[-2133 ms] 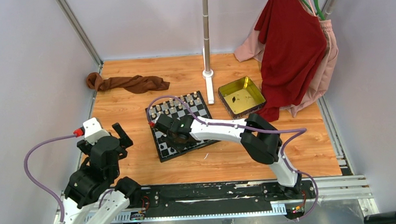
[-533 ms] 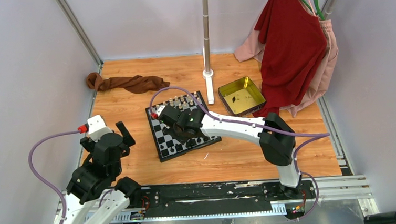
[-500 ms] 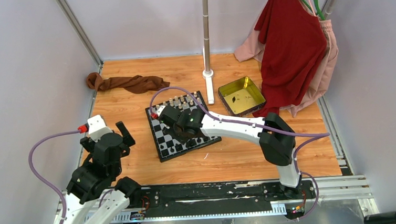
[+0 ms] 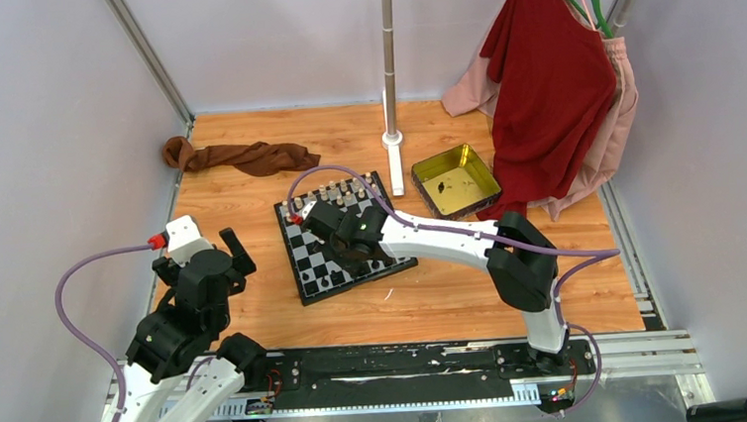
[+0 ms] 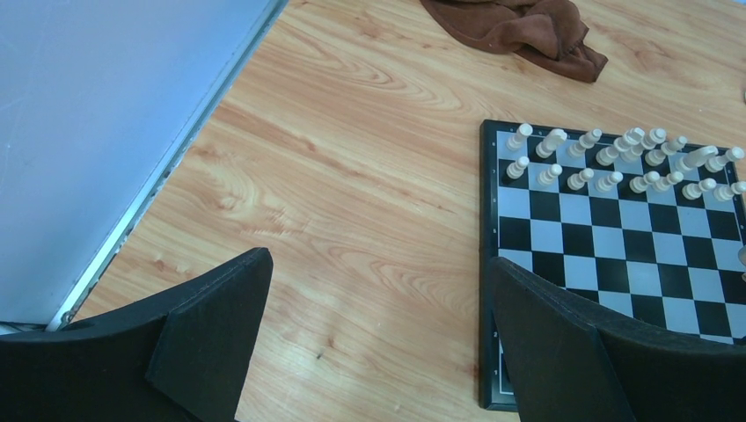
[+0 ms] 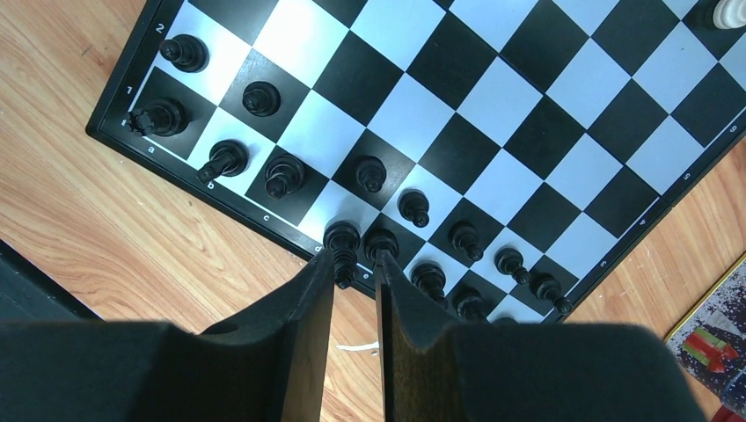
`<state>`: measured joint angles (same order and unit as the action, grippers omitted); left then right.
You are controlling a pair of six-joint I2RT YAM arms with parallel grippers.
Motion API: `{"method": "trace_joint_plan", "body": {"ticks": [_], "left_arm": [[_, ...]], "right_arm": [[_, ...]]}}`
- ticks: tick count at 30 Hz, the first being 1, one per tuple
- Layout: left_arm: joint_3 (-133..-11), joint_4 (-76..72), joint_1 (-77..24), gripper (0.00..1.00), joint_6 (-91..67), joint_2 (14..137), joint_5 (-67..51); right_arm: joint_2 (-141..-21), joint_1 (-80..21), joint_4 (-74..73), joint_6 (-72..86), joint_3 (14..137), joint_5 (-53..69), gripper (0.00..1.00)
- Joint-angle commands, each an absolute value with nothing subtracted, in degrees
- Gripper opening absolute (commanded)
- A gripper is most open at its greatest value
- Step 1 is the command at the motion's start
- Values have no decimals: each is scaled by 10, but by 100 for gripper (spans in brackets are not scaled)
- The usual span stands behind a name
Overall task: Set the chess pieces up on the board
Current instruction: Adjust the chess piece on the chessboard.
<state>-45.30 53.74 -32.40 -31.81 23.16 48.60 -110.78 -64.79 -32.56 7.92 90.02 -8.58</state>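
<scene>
black-and-white checkered board (image 5: 616,237), brown cloth (image 5: 519,26)

The only writing that can be read is on the board (image 6: 396,101), in the right wrist view. On its black border, beside one corner, the white numerals 2 and 1 stand along one edge. The small white letters a, b and c run along the adjoining edge, each below its own column of squares. More white marks of the same kind sit further along that border and on the next side, but they are too small to make out, as are those on the border in the left wrist view.
</scene>
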Motion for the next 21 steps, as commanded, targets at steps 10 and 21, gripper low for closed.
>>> {"method": "trace_joint_plan", "body": {"ticks": [10, 21], "left_arm": [[-449, 526, -328, 99, -316, 236, 489], [-450, 526, -328, 99, -315, 239, 487]], "right_arm": [[-1093, -641, -336, 92, 877, -79, 28], [-1090, -641, -336, 94, 869, -73, 29]]}}
